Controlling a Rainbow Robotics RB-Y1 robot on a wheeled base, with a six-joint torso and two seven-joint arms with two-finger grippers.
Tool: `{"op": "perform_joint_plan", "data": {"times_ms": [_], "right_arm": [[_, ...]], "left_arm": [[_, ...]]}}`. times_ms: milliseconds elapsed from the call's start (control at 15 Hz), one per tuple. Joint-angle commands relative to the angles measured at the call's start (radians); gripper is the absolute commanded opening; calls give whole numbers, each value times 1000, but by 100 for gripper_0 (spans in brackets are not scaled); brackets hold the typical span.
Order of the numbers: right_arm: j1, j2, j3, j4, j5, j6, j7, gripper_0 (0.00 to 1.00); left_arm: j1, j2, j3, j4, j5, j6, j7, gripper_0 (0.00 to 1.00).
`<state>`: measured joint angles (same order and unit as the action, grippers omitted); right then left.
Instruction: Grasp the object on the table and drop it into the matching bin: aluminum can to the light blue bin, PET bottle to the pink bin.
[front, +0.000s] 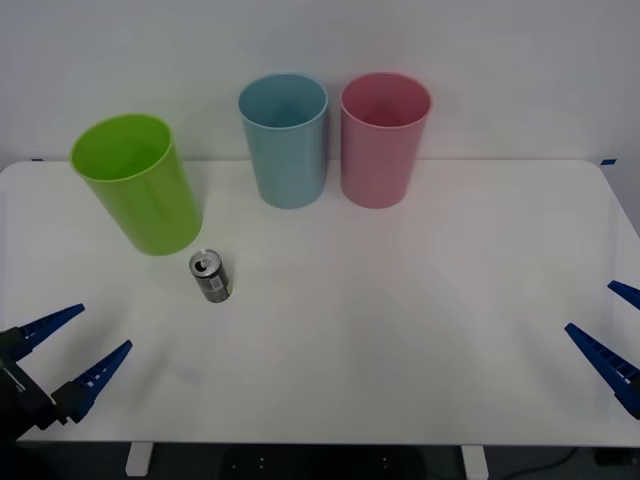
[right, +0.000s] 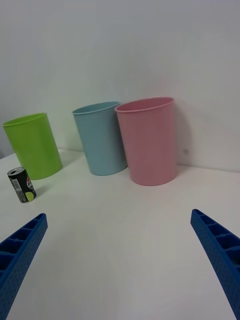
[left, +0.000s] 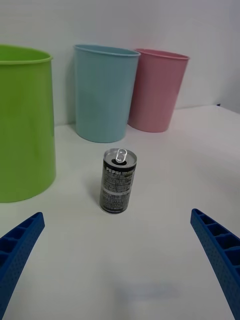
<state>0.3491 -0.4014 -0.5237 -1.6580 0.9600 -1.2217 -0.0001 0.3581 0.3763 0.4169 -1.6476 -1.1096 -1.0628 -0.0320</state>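
In the front view, the aluminum can (front: 211, 276) stands upright on the white table (front: 400, 330), toward the robot's left, just in front of the lime green bin (front: 140, 185). The light blue bin (front: 285, 140) and the pink bin (front: 383, 138) stand side by side at the far edge, close together and possibly touching. The left gripper (front: 78, 343) hovers low at the near left corner, fingers spread wide and holding nothing, well apart from the can. The right gripper (front: 606, 323) sits at the near right edge, its fingers also parted and empty.

In the right wrist view, the right gripper's blue ribbed fingers (right: 220, 255) frame the three bins; the can (right: 21, 184) stands far off beside the green bin (right: 34, 145), with the pink bin (right: 149, 140) nearest.

In the left wrist view, the can (left: 118, 181) stands upright between the spread fingers (left: 17, 250) of the left gripper but ahead of them, untouched, silver top and pull tab up. The green bin (left: 22, 122) stands near it, the light blue bin (left: 104, 92) and pink bin (left: 157, 90) behind.
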Motion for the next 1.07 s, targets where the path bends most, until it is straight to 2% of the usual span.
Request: {"op": "perform_joint_plan", "data": {"times_ms": [67, 333, 533, 600, 1067], "right_arm": [[0, 0, 0, 0, 0, 0, 0, 100], [0, 0, 0, 0, 0, 0, 0, 100], [0, 0, 0, 0, 0, 0, 0, 100], [0, 0, 0, 0, 0, 0, 0, 100], [0, 0, 0, 0, 0, 0, 0, 100]], "left_arm": [[-31, -31, -6, 8, -53, 24, -2, 100], [-68, -89, -7, 12, -134, 46, -16, 100], [-113, -108, -13, 71, -167, 52, -52, 100], [-140, -111, -17, 118, -164, 52, -91, 100], [-260, -111, -49, 302, -142, 55, -149, 100]]}}
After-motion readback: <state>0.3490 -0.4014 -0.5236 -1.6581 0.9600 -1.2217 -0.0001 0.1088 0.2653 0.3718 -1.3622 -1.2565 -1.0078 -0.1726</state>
